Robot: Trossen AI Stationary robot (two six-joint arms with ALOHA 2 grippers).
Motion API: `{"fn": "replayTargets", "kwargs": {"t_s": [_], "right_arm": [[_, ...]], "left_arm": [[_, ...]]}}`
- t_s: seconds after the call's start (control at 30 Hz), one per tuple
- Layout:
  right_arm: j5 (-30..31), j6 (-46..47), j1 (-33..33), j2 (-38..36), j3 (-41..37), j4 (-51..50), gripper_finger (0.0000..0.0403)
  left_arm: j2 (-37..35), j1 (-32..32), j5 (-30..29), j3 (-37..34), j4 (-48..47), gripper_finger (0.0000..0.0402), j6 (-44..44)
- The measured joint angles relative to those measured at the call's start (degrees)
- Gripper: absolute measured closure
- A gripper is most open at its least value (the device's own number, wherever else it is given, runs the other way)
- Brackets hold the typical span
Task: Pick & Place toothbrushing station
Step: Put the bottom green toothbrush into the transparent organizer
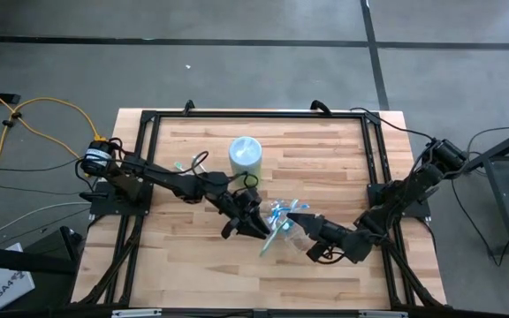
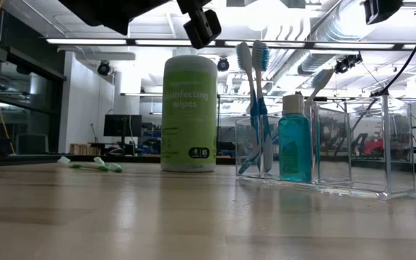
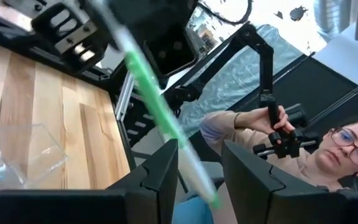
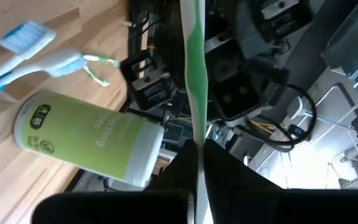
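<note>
On the table's near half, close to its middle, both grippers meet above the clear container (image 1: 283, 231). From above, this container is hard to read: only a pale tangle of blue and white.

The low view shows it much better. It is a long clear box (image 2: 352, 155) with several compartments. Two blue-white toothbrushes (image 2: 255, 108) stand upright in the end compartment nearest the wipes, a teal bottle (image 2: 295, 148) with a white cap stands in the next one, and another pale brush head (image 2: 322, 78) rises behind the bottle. Which compartment holds that one, I cannot tell.

The right gripper (image 4: 199, 149) is closed on a green-white toothbrush (image 4: 194, 68), pinching its handle between the fingers; only its wrist view shows this clearly. The left gripper (image 3: 199, 155) has its fingers narrowly apart, and a green-white brush (image 3: 151, 99) passes between them; whether they touch it, I cannot tell.

Farther back, the wipes canister (image 1: 245, 154) stands upright. Near the table's left edge green-white toothbrushes lie flat.

Beyond the table, the left wrist view shows a person (image 3: 303, 149) holding a control handle.
</note>
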Motion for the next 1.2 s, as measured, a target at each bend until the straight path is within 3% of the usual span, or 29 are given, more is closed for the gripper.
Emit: {"fn": "replayTargets", "kwargs": {"t_s": [0.17, 0.9, 1.2], "right_arm": [[-0.87, -2.14, -0.62, 0.0, 0.0, 1.77, 0.04], [-16.44, -5.4, -9.12, 0.01, 0.0, 3.26, 0.04], [-17.52, -6.49, -11.95, 0.02, 0.0, 4.9, 0.04]], "left_arm": [[0.0, 0.3, -0.18, 0.0, -0.5, 0.0283, 0.0], [0.0, 3.12, -0.26, -0.04, 0.94, 0.0283, 0.02], [0.0, 3.08, -0.63, -0.07, -0.09, 0.0283, -1.07]]}}
